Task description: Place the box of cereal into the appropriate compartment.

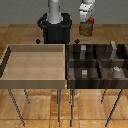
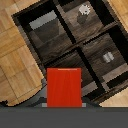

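The box of cereal (image 1: 86, 26) is a small red box with dark edges, hanging in the air above the far side of the dark compartment bin (image 1: 95, 79). My gripper (image 1: 87, 19) is shut on it from above. In the wrist view the red box of cereal (image 2: 63, 88) fills the lower middle, held between my grey fingers (image 2: 41, 102). Below it lie the dark wooden compartments (image 2: 75, 45), divided by raised walls. The box hovers by the far-left compartment near one edge of the bin, well above it.
A light wooden bin (image 1: 35, 80) stands on thin legs at the exterior view's left, touching the dark bin. Small grey blocks (image 2: 107, 57) (image 2: 85, 9) sit in several compartments. The robot's black base (image 1: 55, 27) is behind the bins.
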